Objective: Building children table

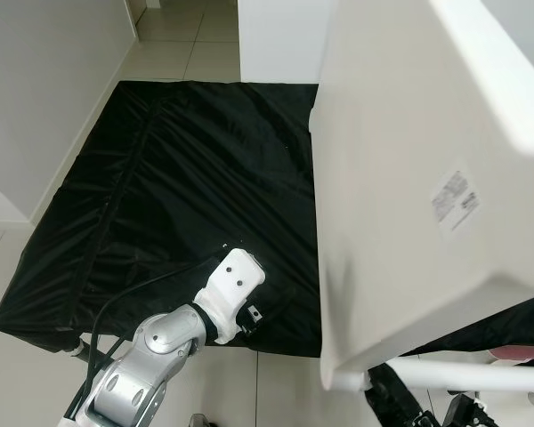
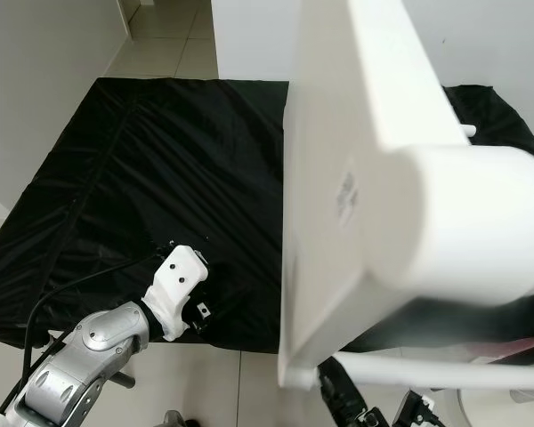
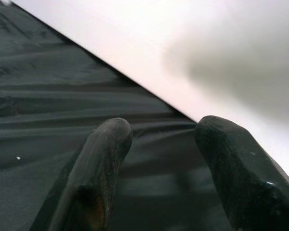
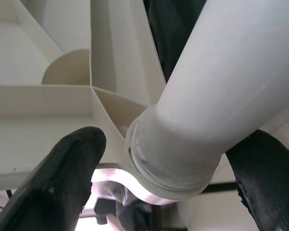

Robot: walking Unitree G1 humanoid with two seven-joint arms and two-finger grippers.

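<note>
white plastic, the children's table top (image 1: 400, 178) is held tilted on edge above a black cloth (image 1: 178, 196) spread on a work table. a white table leg (image 4: 216, 101) is set in the underside socket, flanked by the right gripper (image 4: 168, 173) jaws, spread. the left gripper (image 3: 159, 163) jaws are spread above the cloth, beside the top's edge.

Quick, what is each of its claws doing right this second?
Left gripper: jaws open, holding nothing, low over the black sheet beside the white tabletop.
Right gripper: jaws set either side of the white table leg; grip cannot be told.
</note>
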